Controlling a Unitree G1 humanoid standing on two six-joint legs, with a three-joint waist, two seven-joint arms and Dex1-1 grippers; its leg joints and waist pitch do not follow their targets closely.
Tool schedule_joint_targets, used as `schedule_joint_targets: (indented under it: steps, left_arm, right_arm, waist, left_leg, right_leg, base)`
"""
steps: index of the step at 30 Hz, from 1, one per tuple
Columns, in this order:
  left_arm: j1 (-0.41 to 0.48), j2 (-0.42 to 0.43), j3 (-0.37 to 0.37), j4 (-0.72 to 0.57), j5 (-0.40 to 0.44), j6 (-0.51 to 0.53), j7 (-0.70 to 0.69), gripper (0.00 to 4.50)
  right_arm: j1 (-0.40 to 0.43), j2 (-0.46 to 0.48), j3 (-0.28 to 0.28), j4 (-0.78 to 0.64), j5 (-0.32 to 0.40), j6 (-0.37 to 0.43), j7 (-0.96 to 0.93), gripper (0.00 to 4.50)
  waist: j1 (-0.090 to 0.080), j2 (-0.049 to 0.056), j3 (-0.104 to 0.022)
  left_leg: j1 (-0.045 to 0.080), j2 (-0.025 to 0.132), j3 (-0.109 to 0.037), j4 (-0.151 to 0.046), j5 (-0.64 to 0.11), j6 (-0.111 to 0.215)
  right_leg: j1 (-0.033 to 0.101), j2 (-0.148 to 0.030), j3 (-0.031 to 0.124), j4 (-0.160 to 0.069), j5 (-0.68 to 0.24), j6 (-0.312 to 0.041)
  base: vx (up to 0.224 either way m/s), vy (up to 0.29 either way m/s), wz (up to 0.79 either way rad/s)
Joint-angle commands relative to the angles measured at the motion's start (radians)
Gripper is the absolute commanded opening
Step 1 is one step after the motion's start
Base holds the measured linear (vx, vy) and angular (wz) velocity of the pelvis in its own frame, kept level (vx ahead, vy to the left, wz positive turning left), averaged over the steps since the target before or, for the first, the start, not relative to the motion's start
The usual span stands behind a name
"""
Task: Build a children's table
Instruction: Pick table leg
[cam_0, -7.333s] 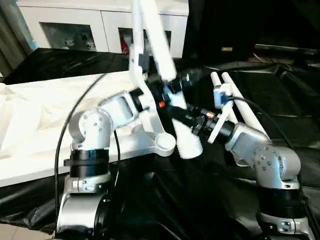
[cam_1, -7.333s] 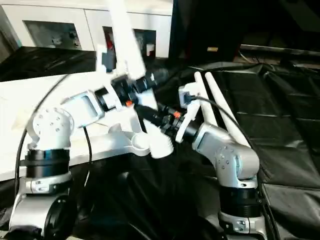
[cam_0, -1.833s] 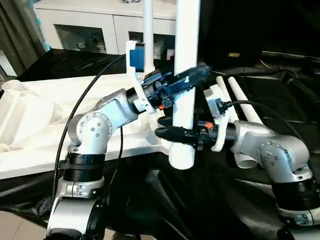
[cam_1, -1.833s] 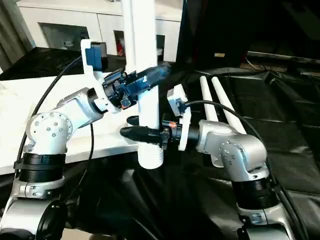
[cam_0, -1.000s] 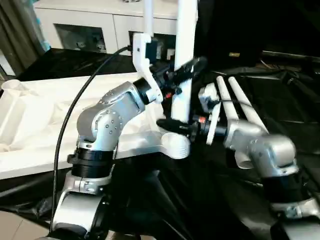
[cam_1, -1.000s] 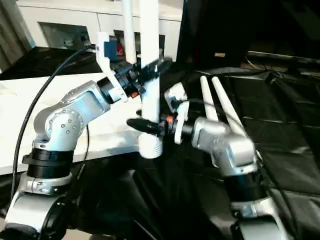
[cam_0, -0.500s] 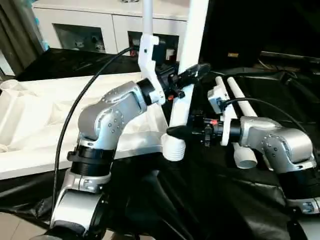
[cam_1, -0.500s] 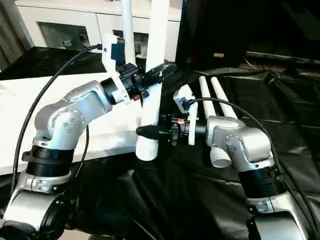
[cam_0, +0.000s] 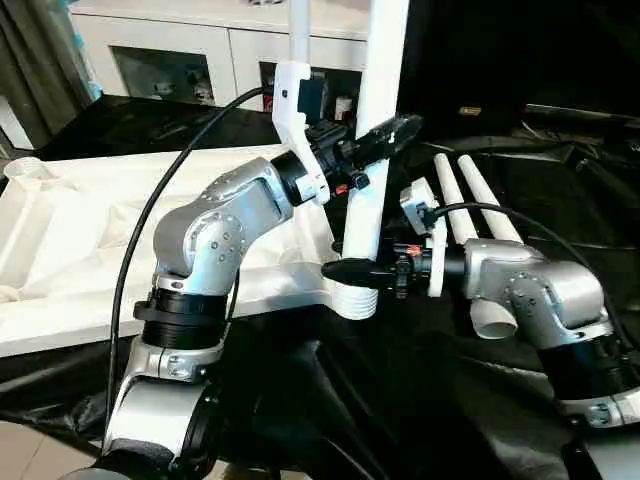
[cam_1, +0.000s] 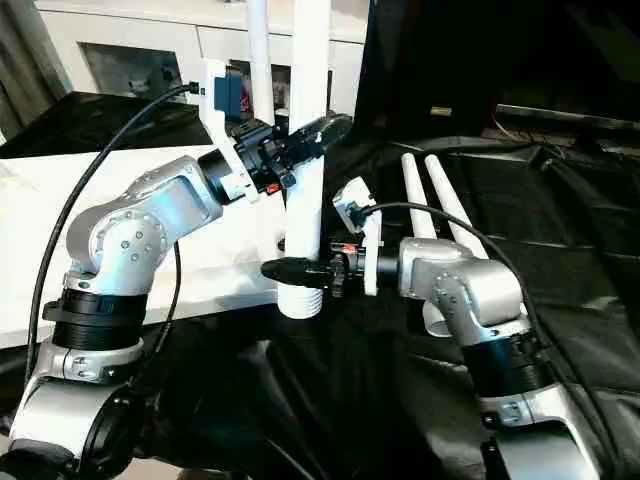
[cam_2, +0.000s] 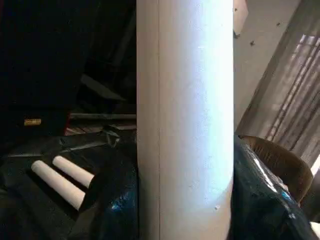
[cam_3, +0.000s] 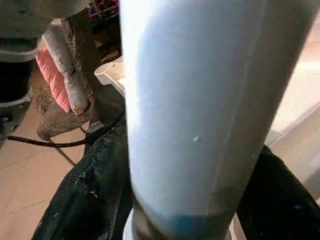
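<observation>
Black sheet covers the bench (cam_0: 560, 210), w/ the upturned tabletop (cam_0: 80, 240) on it. Leg (cam_0: 365, 200) stands upright at its near corner — left gripper (cam_0: 385, 135) clamps it high, right gripper (cam_0: 350, 270) closed round the base, prob. to steady it for screwing in.

Upright leg (cam_0: 368, 190) blocks the middle; two spare legs (cam_0: 470, 205) lie right

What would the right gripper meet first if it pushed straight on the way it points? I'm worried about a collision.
Probably the upright white leg: the right gripper already sits at its lower end, apparently gripping it.
</observation>
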Motion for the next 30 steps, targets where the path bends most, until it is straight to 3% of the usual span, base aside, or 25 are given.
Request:
schedule_joint_targets:
  steps: [1,14,23,30]
  left_arm:
    - [-0.021,0.004,-0.004,-0.014,-0.015,0.010,-0.010,1.77]
    - [-0.015,0.011,-0.002,0.005,-0.007,0.006,-0.023,1.77]
    - [-0.011,0.015,-0.009,-0.002,-0.012,0.010,-0.034,1.77]
    - [-0.014,0.011,-0.002,0.012,0.019,-0.003,0.011,1.77]
  right_arm:
    - [-0.007,-0.002,-0.009,0.011,-0.003,-0.012,-0.007,2.97]
    - [-0.007,-0.010,-0.014,0.010,-0.010,-0.012,0.004,2.97]
    - [-0.008,-0.005,-0.012,0.019,-0.014,-0.012,0.001,2.09]
    - [-0.008,0.005,-0.010,0.024,-0.018,-0.018,-0.001,1.93]
  waist:
    - [0.003,-0.013,-0.091]
    - [0.002,-0.015,-0.093]
    - [0.003,-0.015,-0.094]
    - [0.003,-0.014,-0.095]
  left_leg:
    - [0.024,0.043,-0.014,-0.066,-0.195,-0.008]
    - [0.023,0.043,-0.013,-0.064,-0.183,-0.008]
    - [0.022,0.043,-0.013,-0.064,-0.177,-0.005]
    - [0.023,0.043,-0.013,-0.063,-0.176,-0.004]
  right_leg:
    - [0.049,-0.059,0.038,-0.076,-0.233,-0.190]
    - [0.051,-0.058,0.039,-0.073,-0.214,-0.191]
    - [0.051,-0.058,0.039,-0.073,-0.212,-0.191]
    - [0.051,-0.058,0.039,-0.071,-0.201,-0.197]
  base:
    - [0.000,0.000,0.00]
    - [0.000,0.000,0.00]
    - [0.000,0.000,0.00]
    - [0.000,0.000,0.00]
